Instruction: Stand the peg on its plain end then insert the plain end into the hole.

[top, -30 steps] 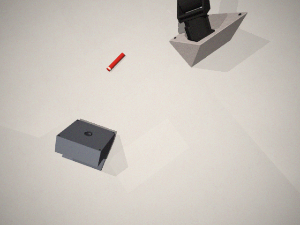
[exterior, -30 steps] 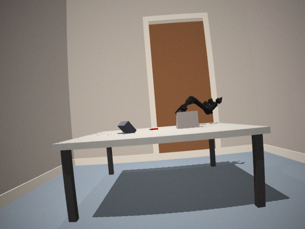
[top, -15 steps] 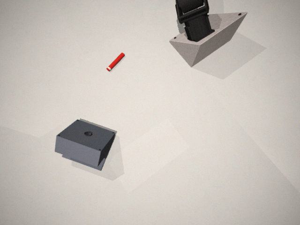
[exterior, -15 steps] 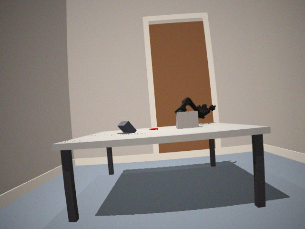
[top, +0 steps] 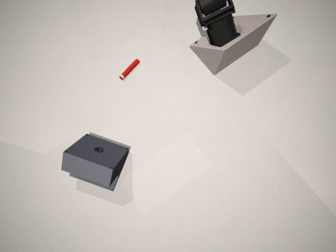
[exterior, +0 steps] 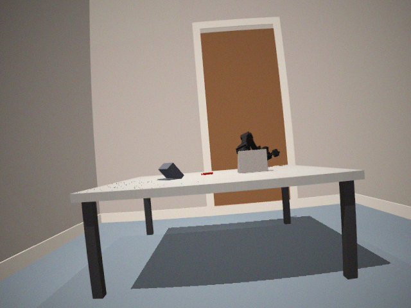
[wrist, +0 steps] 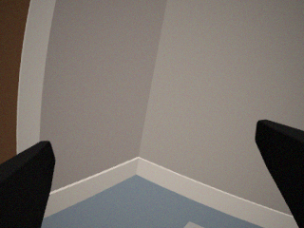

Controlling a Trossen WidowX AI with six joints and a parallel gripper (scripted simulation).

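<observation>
The red peg (top: pixel 130 69) (exterior: pixel 207 173) lies on its side on the table, its white band near the end towards the dark panel block in the top view. The dark grey block with the sloped panel (top: pixel 84 146) (exterior: pixel 171 171) stands at lower left in the top view; its one large hole (top: pixel 98 149) is empty. My gripper (wrist: pixel 156 142) is open and empty, its two black fingers wide apart in the wrist view. In the exterior view it is at the right of the arm, away from the peg and the panel; in the top view it is out of frame.
The arm's base stands on a light stone-like block (top: pixel 238 44) (exterior: pixel 252 161), to the right of the peg. The black arm (top: pixel 221 28) (exterior: pixel 246 140) is folded above it. The white table (exterior: pixel 219 183) has its edge nearest the exterior camera. The wrist view shows walls and blue floor (wrist: pixel 128 204).
</observation>
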